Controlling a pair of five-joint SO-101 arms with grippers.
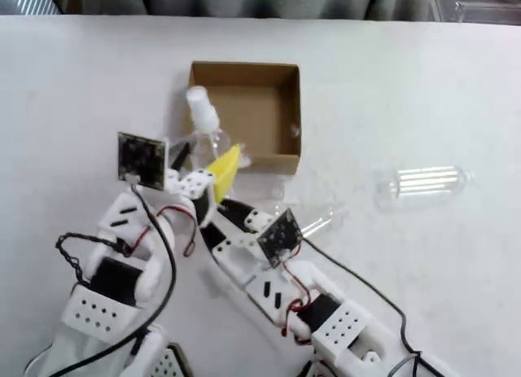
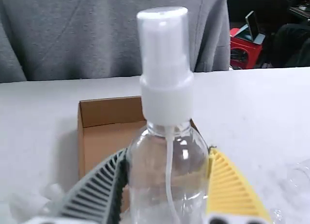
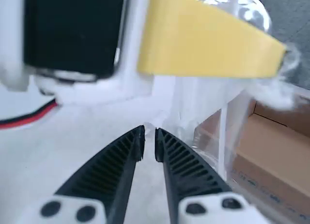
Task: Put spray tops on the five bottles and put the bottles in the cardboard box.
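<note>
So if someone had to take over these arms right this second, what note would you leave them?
Left tool: shut on an upright clear bottle with its white spray top on, beside the cardboard box.
Right tool: nearly closed, nothing seen in it, close beside the left tool.
Done: one bottle capped, not boxed yet.
Left: box it. Then cap and box the near bottle lying by the box and the far bottle off to the side, both topless.
</note>
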